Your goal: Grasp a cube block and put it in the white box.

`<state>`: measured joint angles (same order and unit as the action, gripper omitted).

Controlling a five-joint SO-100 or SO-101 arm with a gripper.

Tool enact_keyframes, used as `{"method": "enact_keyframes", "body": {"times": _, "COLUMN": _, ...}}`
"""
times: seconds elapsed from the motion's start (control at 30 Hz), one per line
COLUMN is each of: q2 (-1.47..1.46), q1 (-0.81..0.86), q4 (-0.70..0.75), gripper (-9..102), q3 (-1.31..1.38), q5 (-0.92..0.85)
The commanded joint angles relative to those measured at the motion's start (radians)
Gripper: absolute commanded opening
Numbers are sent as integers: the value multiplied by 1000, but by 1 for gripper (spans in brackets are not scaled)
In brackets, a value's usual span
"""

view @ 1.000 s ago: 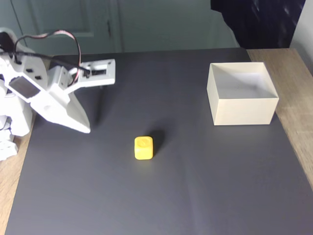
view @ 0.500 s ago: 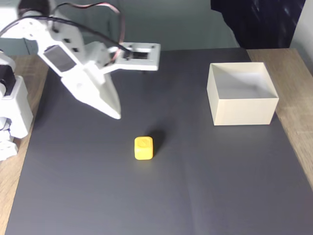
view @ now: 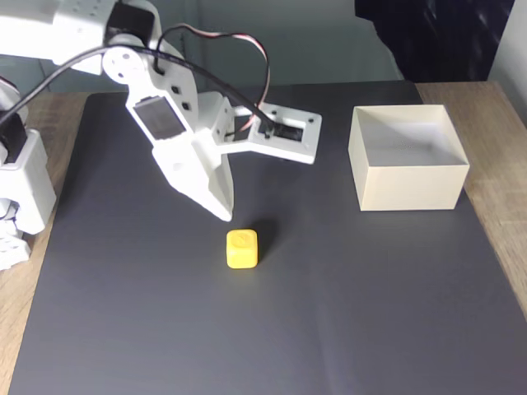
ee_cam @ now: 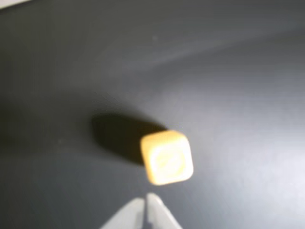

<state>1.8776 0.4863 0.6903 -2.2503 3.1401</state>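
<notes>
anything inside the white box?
The white box looks empty: pale floor and inner walls visible. The near wall hides the front strip of floor. The cube block sits on the mat.

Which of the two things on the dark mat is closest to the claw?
The small yellow cube, right under the claw. The white box sits far off to the right.

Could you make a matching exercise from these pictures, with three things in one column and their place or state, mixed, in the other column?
Things:
1. cube block
2. white box
3. gripper

Places or states:
A. open top, at the right side of the mat in the fixed view
B. fingers together, tip just above and left of the yellow thing in the fixed view
C. lies alone on the dark mat, touched by nothing

Pairs: 1-C, 2-A, 3-B
</notes>
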Motion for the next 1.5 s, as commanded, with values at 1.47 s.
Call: {"method": "enact_keyframes", "body": {"times": 1.47, "q2": -141, "q1": 74, "q4": 98, "gripper": 20, "q3": 281, "q5": 66}}
